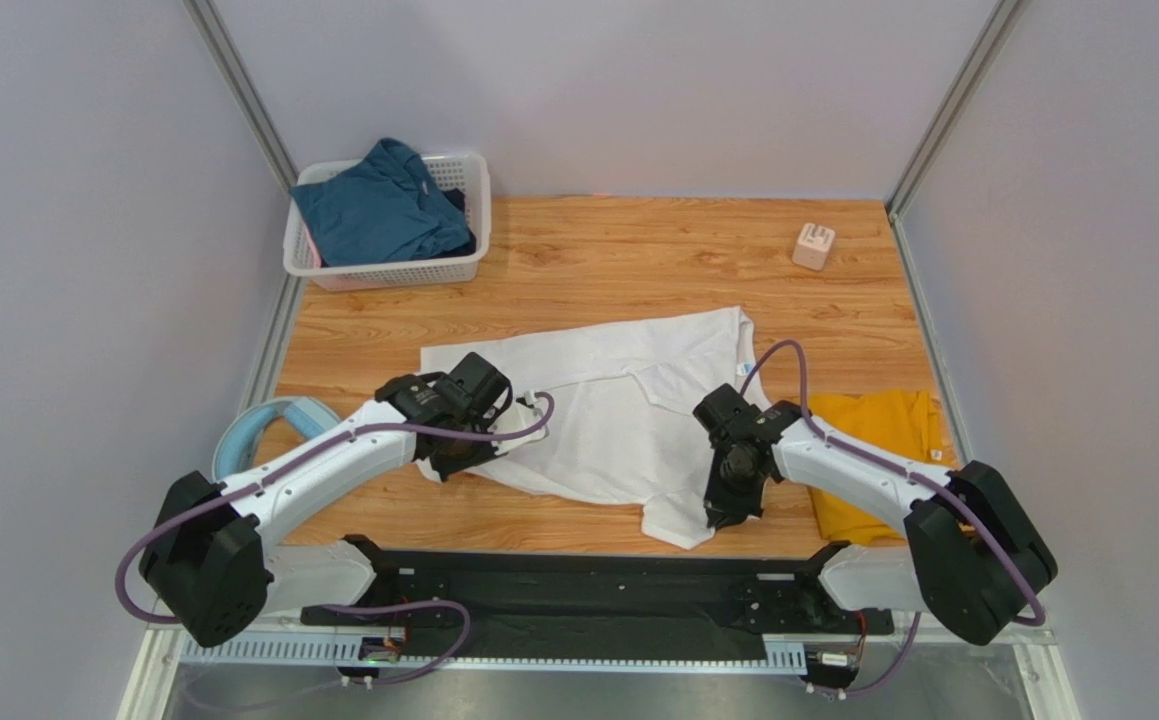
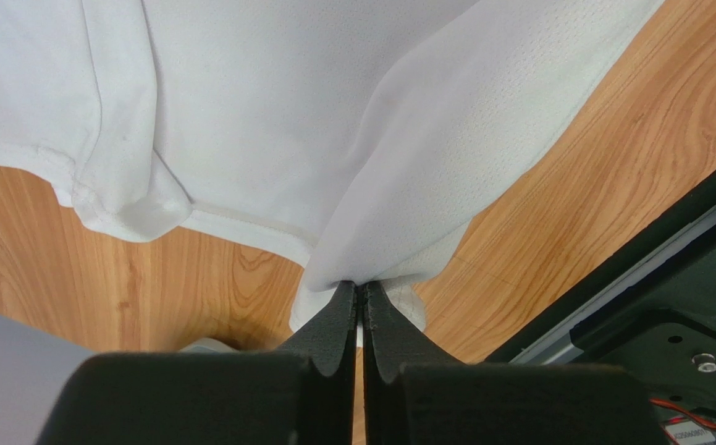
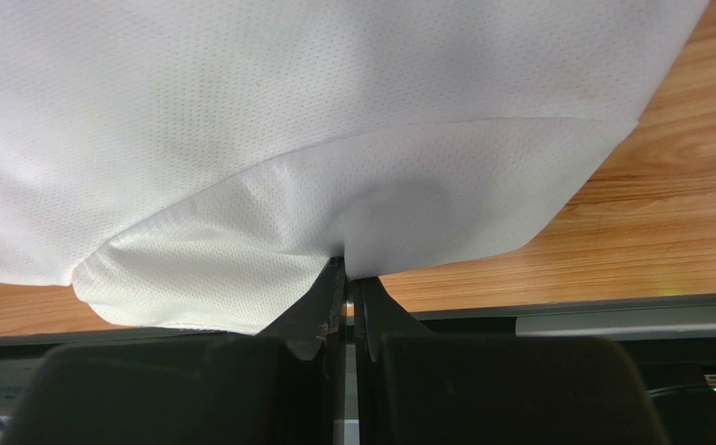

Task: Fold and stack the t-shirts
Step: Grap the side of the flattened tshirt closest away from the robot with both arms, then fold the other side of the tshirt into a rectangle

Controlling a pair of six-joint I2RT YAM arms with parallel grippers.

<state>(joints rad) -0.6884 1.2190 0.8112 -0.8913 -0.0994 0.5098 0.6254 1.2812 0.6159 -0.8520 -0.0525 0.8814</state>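
A white t-shirt (image 1: 618, 405) lies spread over the middle of the wooden table. My left gripper (image 1: 447, 450) is at its near-left edge, shut on a pinch of the white cloth (image 2: 408, 213). My right gripper (image 1: 726, 507) is at the near-right corner, and its jaws are shut on the white fabric (image 3: 352, 195) there too. A mustard-yellow t-shirt (image 1: 878, 450) lies folded at the right, partly behind the right arm. A dark teal-blue t-shirt (image 1: 382, 206) is bunched in the basket at the back left.
The white lattice basket (image 1: 390, 273) stands at the back left corner. A small pale block (image 1: 814, 246) sits at the back right. A pale-blue curved object (image 1: 258, 431) lies at the table's left edge. The black arm base rail (image 1: 585, 578) runs along the near edge.
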